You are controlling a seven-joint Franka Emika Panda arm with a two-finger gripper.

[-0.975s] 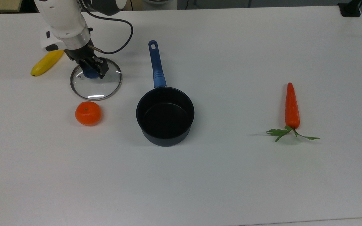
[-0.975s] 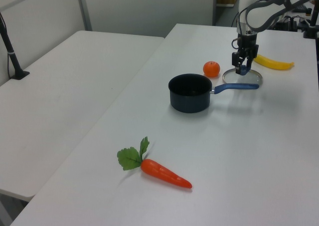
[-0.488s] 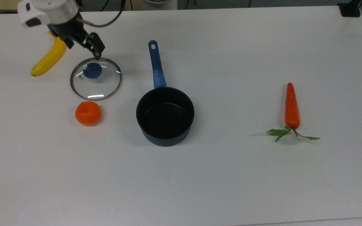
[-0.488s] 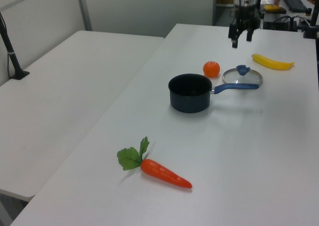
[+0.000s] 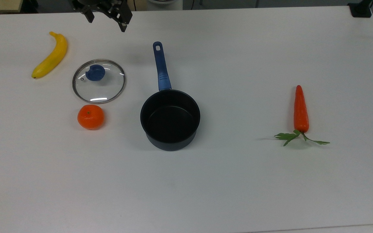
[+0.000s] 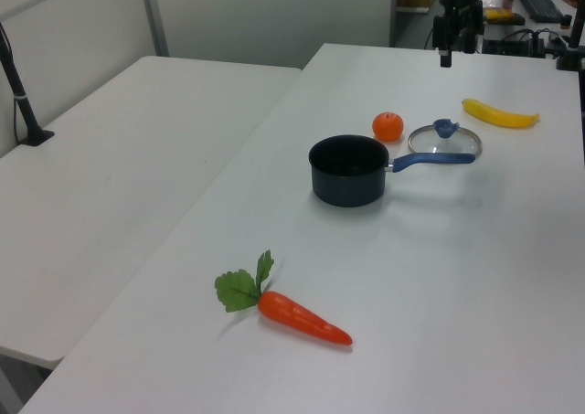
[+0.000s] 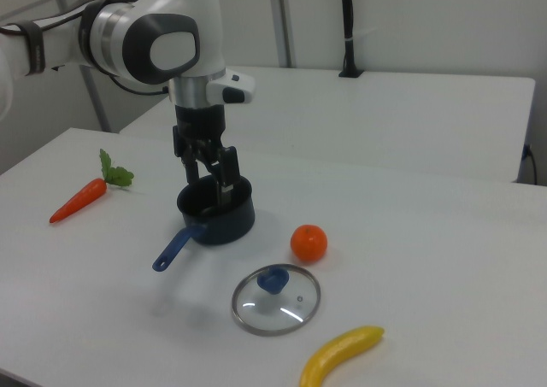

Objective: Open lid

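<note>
While hand point(image 5: 106, 23) spread, empty: 1 lid point(image 5: 99, 81), 1 saucepan point(image 5: 170, 119), 1 carrot point(image 5: 300, 110).

On my white table point(image 5: 238, 187) sits a dark pan point(image 5: 170, 119), open and empty, its blue handle point(image 5: 161, 66) pointing toward the top view's upper edge. In the top view, an orange point(image 5: 90, 116) lies to the pan's left, apart from it, and a yellow banana point(image 5: 51, 55) lies farther up and left, near the table's far edge. Well off to the top view's right rests a carrot point(image 5: 300, 109), its tip pointing up and its green leaves point(image 5: 290, 137) spread at the lower end. In the left view a second white table point(image 6: 119, 149) stands alongside mine.
</note>
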